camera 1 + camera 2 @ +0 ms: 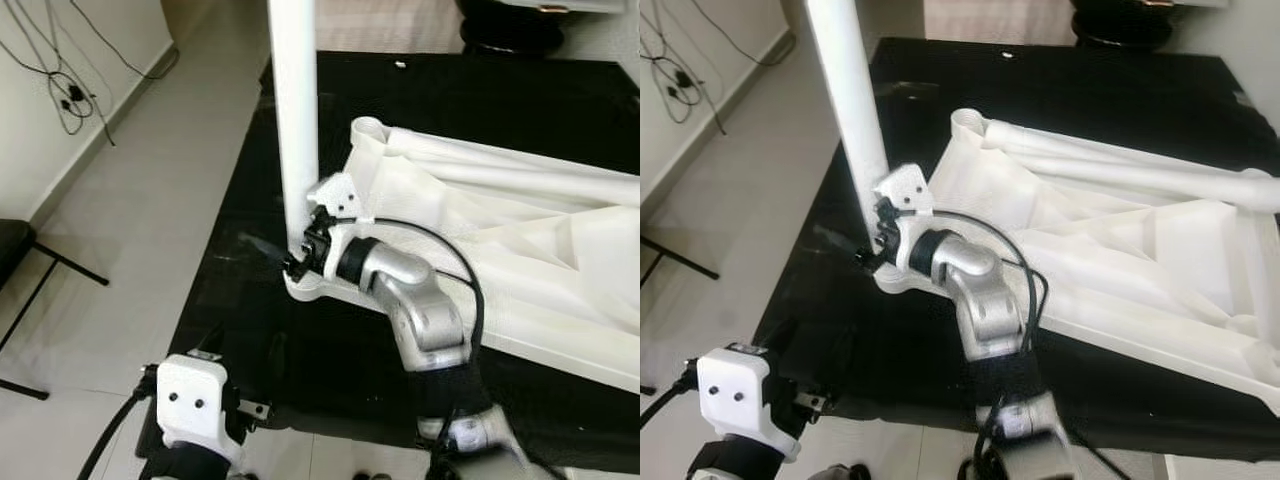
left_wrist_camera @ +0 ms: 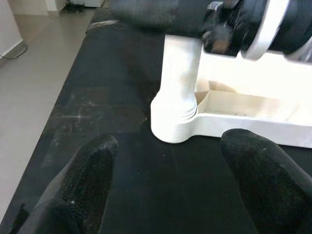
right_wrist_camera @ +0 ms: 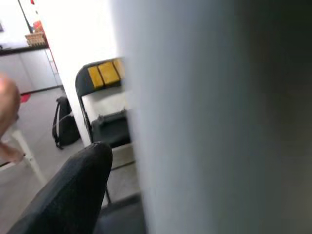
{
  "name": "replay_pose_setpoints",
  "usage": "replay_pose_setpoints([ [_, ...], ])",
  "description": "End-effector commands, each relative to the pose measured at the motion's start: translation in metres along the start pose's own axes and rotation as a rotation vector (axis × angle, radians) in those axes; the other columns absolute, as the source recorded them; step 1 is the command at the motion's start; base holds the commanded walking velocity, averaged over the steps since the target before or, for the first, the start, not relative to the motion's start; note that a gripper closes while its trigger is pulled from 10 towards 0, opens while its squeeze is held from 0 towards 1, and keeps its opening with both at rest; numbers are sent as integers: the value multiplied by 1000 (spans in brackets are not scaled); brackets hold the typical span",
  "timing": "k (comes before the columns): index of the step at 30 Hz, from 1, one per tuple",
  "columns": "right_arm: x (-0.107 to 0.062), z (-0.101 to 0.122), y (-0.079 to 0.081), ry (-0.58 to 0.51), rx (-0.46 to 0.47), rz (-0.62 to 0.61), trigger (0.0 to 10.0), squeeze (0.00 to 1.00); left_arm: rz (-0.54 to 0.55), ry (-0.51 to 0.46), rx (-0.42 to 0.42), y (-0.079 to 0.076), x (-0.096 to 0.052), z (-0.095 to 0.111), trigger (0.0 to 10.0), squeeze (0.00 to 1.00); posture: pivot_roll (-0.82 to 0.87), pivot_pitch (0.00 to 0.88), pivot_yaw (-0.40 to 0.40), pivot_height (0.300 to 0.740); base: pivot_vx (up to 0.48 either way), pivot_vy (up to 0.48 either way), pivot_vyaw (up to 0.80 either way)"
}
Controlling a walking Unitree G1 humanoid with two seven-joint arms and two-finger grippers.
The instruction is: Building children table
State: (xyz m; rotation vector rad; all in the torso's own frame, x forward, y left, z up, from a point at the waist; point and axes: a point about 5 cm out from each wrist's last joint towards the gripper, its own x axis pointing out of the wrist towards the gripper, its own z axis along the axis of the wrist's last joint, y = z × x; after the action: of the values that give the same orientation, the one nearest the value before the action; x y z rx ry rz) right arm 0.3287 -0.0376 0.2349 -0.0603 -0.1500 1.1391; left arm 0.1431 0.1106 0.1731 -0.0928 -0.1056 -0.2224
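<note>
The white children's table top (image 1: 520,250) lies upside down on a black surface (image 1: 300,340). A white table leg (image 1: 295,110) stands upright in the near-left corner socket (image 2: 173,122). My right gripper (image 1: 300,258) is open at the base of this leg just above the socket, and one black finger (image 3: 73,195) shows beside the leg (image 3: 209,117) in the right wrist view. My left gripper (image 2: 170,195) hovers low over the black surface a short way in front of the socket, open, with nothing between its fingers. Two more long white tubes (image 1: 1120,165) lie across the table top.
The black surface ends close to my body and on the left, with pale tiled floor (image 1: 130,220) beyond. A black folding chair (image 1: 15,250) stands at far left, and cables (image 1: 65,95) hang on the wall. A dark object (image 1: 510,30) sits past the far edge.
</note>
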Motion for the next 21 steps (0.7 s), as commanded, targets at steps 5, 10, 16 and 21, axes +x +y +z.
replay_pose_setpoints([
  [5, 7, 17, -6, -33, -75, 332, 10000, 0, 6, 13, -9, -1, -4, 0, 10000, 0, 120, 213, -36, 740, 0, 0, 0],
  [10, 15, 27, -8, -8, -89, 523, 10000, 0, 9, 16, -6, -3, -6, 1, 10000, 0, 137, 226, -38, 740, 0, 0, 0],
  [16, 26, 34, -8, -19, -69, 658, 10000, 0, 10, 25, -5, -3, -9, 2, 10000, 0, 164, 232, -23, 740, 0, 0, 0],
  [21, 35, 36, -11, -20, -81, 647, 4039, 0, 4, 37, -4, -3, -11, 2, 10000, 0, 176, 239, -16, 740, 0, 0, 0],
])
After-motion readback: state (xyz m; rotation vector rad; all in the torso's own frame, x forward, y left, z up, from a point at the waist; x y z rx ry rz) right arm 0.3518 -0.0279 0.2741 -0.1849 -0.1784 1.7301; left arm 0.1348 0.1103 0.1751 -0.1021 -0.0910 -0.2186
